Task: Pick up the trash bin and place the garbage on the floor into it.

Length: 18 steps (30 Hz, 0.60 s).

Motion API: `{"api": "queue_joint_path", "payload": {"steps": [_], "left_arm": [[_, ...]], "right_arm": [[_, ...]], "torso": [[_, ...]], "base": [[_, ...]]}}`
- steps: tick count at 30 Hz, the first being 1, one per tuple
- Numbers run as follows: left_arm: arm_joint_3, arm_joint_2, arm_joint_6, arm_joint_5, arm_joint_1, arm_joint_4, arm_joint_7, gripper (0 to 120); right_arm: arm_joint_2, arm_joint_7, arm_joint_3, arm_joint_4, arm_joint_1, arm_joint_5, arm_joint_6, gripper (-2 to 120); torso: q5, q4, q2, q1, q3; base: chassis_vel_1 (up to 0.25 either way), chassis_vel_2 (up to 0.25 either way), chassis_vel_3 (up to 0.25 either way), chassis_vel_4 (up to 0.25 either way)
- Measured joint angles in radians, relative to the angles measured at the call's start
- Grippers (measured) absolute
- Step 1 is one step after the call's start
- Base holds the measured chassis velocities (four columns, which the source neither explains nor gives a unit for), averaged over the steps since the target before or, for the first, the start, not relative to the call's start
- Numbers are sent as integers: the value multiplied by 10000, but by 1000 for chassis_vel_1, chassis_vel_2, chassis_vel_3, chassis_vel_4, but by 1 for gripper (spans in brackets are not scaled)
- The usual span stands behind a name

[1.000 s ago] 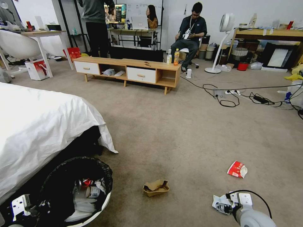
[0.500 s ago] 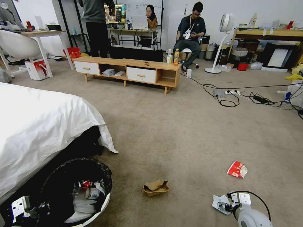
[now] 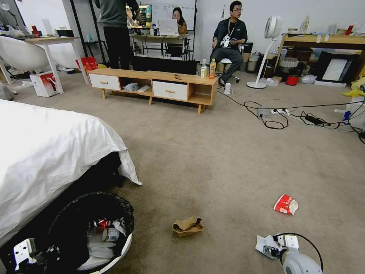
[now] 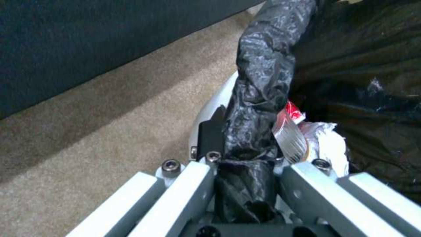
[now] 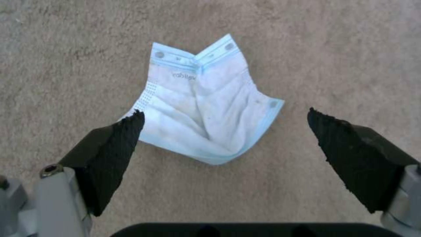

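1. We see the round white plastic trash bin lined with a crinkled black bag (image 3: pixel 93 232) at 7 o'clock in the head view, beside the white-sheeted bed (image 3: pixel 45 152), its mouth tipped toward 1 o'clock; its near side is cut off by the frame edge.
2. Our left pincer (image 4: pixel 245 154) is clamped on the bin's bag-covered rim, one finger outside the white wall, the other hidden behind the bag fold.
3. Inside the bin we make out white tissues and a red can; the rest is dark and hard to tell.
4. Our right pincer (image 5: pixel 223 131) hangs spread wide over a flat white face mask with pale blue edges (image 5: pixel 204 105) at 5 o'clock on the beige carpet floor (image 3: pixel 228 160). The mask's notched end points away from the wrist; one black pad (image 5: pixel 116 144) overlaps its corner, though contact cannot be told.
5. A brown crumpled cardboard tray (image 3: pixel 188 226) lies at 6 o'clock, long axis across, well apart from both pincers.
6. A red-and-white packet (image 3: pixel 286 204) lies near 4 o'clock, beyond the mask.
7. Open carpet surrounds every piece.
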<state>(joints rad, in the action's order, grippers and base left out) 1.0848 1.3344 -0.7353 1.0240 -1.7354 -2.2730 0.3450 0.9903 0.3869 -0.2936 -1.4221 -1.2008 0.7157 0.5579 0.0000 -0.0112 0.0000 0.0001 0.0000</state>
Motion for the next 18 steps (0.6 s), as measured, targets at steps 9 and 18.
{"api": "queue_joint_path", "payload": {"steps": [9,18], "left_arm": [[0,6,0,-7,-33,18,3,1],[17,20,0,-15,-76,19,4,1]], "right_arm": [[292,-257,282,741,512,-169,-228,96],[656,-629,432,1803,928,-546,-572,96]], "torso": [[-2,1,0,1,0],[-1,0,0,0,0]], "base": [[0,0,0,0],[0,0,0,0]]}}
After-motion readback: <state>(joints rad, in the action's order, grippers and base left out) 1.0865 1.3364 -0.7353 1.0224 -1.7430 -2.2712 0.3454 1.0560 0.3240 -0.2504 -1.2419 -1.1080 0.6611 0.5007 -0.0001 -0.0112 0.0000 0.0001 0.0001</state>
